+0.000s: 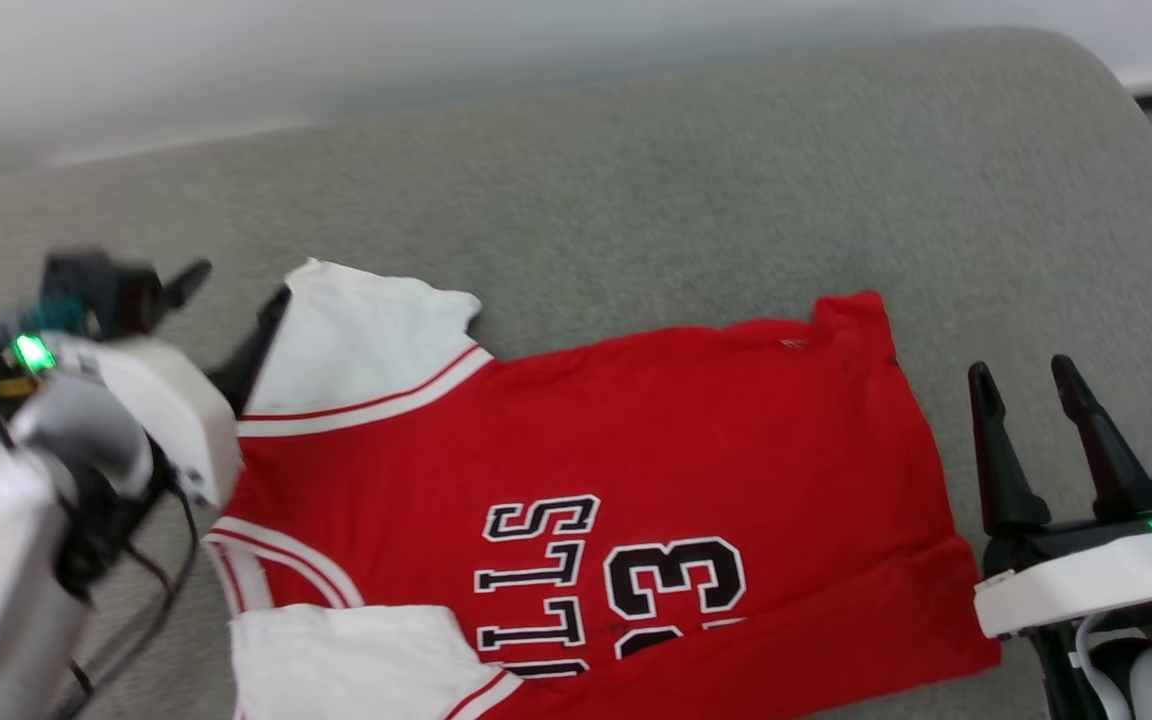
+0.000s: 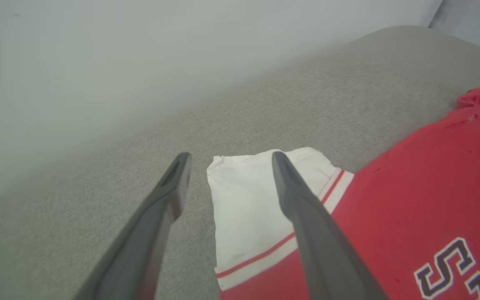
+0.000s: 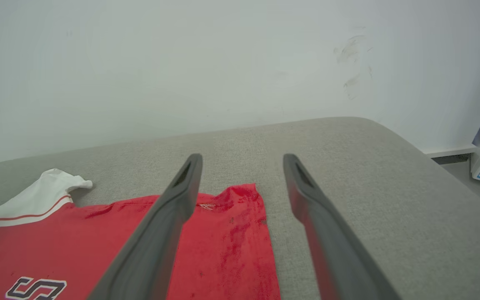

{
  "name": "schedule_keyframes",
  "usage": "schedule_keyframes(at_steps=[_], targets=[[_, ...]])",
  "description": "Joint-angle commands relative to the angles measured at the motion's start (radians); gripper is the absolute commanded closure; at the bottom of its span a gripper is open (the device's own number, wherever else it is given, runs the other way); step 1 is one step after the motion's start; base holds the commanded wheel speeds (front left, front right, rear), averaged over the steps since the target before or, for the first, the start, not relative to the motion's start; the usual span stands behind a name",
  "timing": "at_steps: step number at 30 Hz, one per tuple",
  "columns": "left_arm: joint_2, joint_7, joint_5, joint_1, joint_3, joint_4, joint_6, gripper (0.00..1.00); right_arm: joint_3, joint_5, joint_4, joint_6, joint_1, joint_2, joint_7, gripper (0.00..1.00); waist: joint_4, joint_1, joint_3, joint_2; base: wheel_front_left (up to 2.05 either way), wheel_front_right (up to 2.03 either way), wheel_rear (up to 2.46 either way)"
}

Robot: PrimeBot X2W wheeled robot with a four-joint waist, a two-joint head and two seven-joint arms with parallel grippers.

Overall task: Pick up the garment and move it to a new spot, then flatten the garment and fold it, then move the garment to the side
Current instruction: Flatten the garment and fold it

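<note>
Garment (image 1: 636,450) lying flat on grey cushion (image 1: 736,180); left gripper (image 1: 241,282) by its white sleeve (image 1: 366,330), right gripper (image 1: 1021,368) beside its hem (image 1: 926,440), both jaws wide and empty. Light, limp cloth, likely best pinched at corners

Head overhead; both wrists low, sharing garment (image 1: 636,430).

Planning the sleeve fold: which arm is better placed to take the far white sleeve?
Left. The left gripper is open beside the far white sleeve of the garment; the right gripper, also open, sits off its hem at the opposite end.
</note>
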Motion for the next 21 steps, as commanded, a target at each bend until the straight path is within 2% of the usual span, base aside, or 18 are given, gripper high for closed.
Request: schedule_keyframes(at_steps=[1,7,11,16,21], targets=[[0.007,0.025,-0.017,-0.029,0.001,0.012,-0.003,0.0,0.004,0.001,0.004,0.0,-0.017,0.008,-0.008,0.0,-0.057,-0.0002,0.061,0.0,0.0,0.0,0.0],[0.09,0.384,-0.139,-0.24,-0.035,0.133,-0.021,0.0,0.03,0.0,0.043,0.0,-0.047,0.025,-0.042,0.0,-0.122,-0.0002,0.132,0.0,0.0,0.0,0.0],[0.122,0.57,-0.194,-0.331,-0.043,0.181,-0.021,0.0,0.05,0.005,0.068,0.0,-0.065,0.036,-0.064,0.0,-0.156,-0.0002,0.167,0.0,0.0,0.0,0.0],[0.155,0.713,-0.203,-0.395,-0.062,0.203,-0.006,0.0,0.068,0.009,0.091,0.0,-0.083,0.045,-0.082,0.0,-0.188,-0.0002,0.205,0.0,0.0,0.0,0.0],[0.18,0.778,-0.182,-0.423,-0.079,0.218,0.012,0.0,0.078,0.012,0.108,0.0,-0.095,0.052,-0.096,0.0,-0.209,-0.0002,0.238,0.0,0.0,0.0,0.0]])
